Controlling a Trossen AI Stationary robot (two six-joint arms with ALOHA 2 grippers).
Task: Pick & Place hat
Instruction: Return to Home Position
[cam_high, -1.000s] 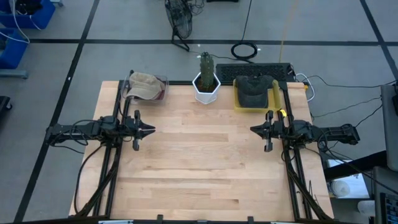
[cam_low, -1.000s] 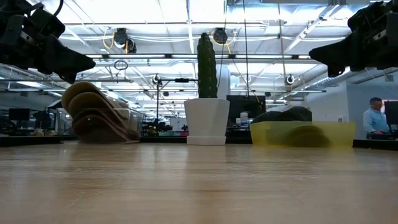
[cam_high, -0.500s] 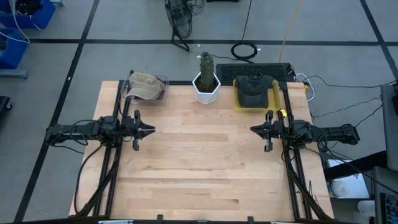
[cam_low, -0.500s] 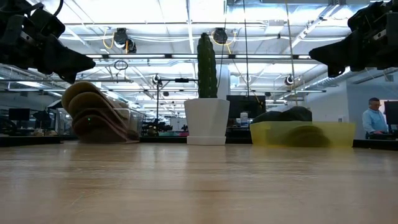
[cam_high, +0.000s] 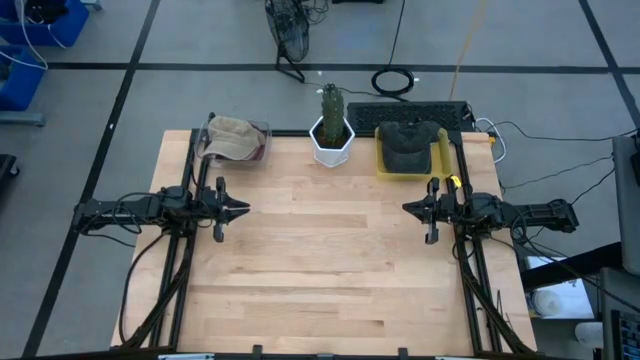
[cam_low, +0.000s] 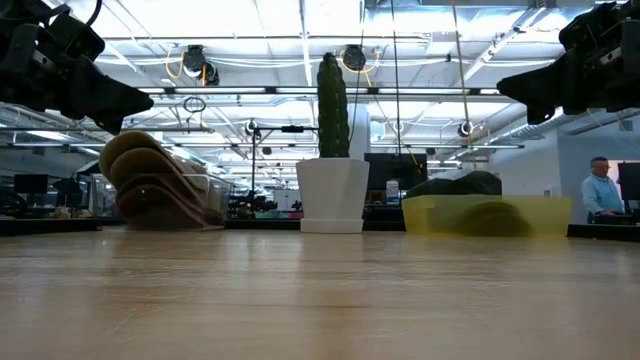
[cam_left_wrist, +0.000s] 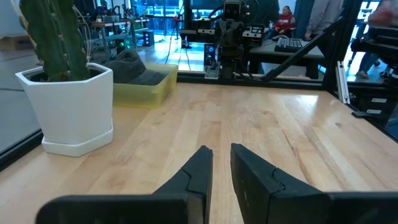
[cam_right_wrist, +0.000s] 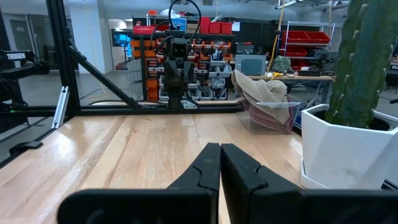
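A tan hat (cam_high: 232, 138) lies in a clear bin (cam_high: 263, 140) at the table's far left, its crown heaped above the rim (cam_right_wrist: 264, 93). A dark hat (cam_high: 408, 143) rests in a yellow tray (cam_high: 383, 166) at the far right, also seen in the left wrist view (cam_left_wrist: 130, 65). My left gripper (cam_high: 243, 209) hangs level above the left side, its fingers a narrow gap apart (cam_left_wrist: 221, 152), holding nothing. My right gripper (cam_high: 406, 208) hangs level above the right side, shut and empty (cam_right_wrist: 220, 149). The two grippers face each other across the table.
A cactus in a white hexagonal pot (cam_high: 331, 138) stands at the far edge between the bin and the tray. A dark keyboard (cam_high: 410, 113) and cables lie behind the tray. Bare wood (cam_high: 320, 260) spreads between the arms and toward the near edge. A person (cam_low: 602, 190) is far behind.
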